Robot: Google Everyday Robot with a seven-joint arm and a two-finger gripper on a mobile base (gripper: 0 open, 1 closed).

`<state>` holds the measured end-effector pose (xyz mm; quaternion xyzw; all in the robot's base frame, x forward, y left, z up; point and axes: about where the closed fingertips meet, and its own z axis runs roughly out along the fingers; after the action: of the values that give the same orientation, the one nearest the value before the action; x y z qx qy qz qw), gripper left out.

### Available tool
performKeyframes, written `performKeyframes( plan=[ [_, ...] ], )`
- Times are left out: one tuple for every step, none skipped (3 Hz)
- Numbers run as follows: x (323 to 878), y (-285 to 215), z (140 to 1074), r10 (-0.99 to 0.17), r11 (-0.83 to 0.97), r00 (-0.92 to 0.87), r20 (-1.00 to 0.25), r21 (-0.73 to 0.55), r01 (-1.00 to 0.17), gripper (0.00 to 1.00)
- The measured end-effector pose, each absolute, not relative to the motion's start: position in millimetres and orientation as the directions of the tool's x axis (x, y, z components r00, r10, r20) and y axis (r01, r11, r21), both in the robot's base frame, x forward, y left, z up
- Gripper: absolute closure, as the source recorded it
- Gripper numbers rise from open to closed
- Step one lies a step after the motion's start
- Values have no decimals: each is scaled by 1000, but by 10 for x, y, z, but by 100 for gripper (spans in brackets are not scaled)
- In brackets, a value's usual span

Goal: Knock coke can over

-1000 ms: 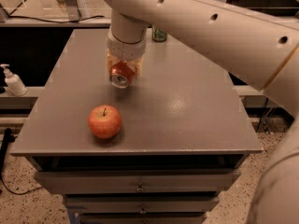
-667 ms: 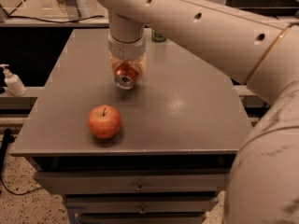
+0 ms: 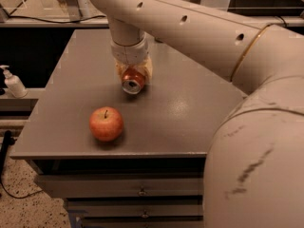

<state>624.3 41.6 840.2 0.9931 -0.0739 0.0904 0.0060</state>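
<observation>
Coke can (image 3: 133, 83) further right, under claw (image 3: 133, 74)

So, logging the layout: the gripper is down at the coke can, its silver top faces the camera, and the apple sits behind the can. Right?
Not quite. The camera view shows the apple in front of the coke can, nearer the table's front edge. The rest holds: the gripper is down at the can, whose silver top faces the camera.
</observation>
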Motion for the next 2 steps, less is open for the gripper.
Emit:
performKeyframes(
  plan=[
    [6233, 389, 8337, -143, -988, 976, 165, 26, -149, 36],
    [6222, 373, 8297, -142, -988, 977, 159, 45, -151, 13]
  ],
)
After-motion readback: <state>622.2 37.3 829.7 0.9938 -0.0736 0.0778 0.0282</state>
